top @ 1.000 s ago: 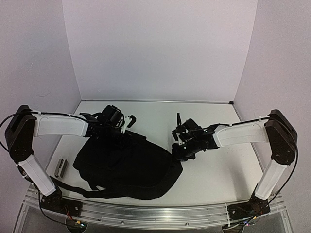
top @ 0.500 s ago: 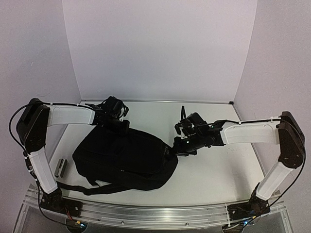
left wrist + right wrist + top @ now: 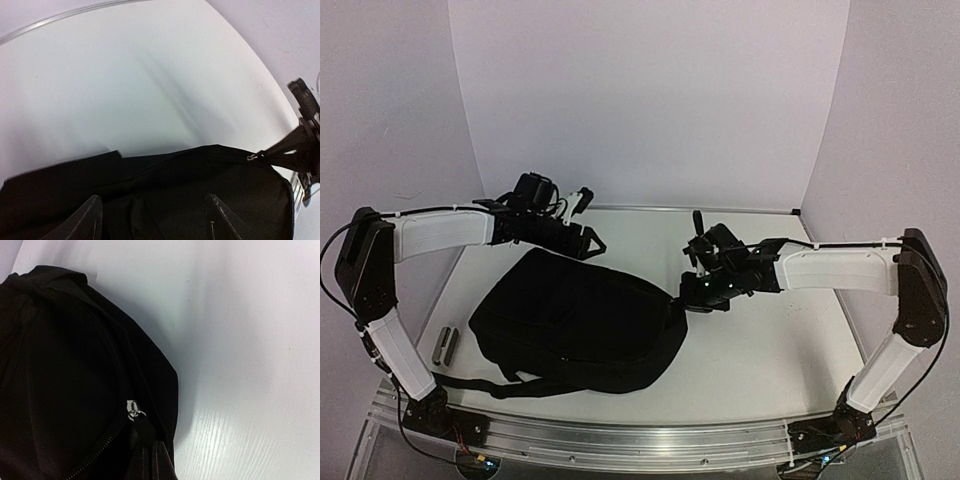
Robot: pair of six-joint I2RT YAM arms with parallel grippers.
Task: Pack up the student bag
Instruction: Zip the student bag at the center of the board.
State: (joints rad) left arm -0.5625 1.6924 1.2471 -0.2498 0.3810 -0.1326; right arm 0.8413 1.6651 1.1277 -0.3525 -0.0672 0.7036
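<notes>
The student bag, a large black backpack, lies flat on the white table left of centre, zipped along its top edge. My left gripper hovers just above the bag's far edge. In the left wrist view it stands open, with only bag fabric under its fingers. My right gripper is at the bag's right end, shut on the black zipper pull just behind the metal slider. The closed zip runs along the bag.
Two small grey bars lie on the table left of the bag. A shoulder strap trails toward the front rail. White walls close in the left, back and right sides.
My left gripper has opened, let go of the bag's far edge and drawn back above it. The bag has settled flatter. The right gripper stays shut on the zipper pull.
</notes>
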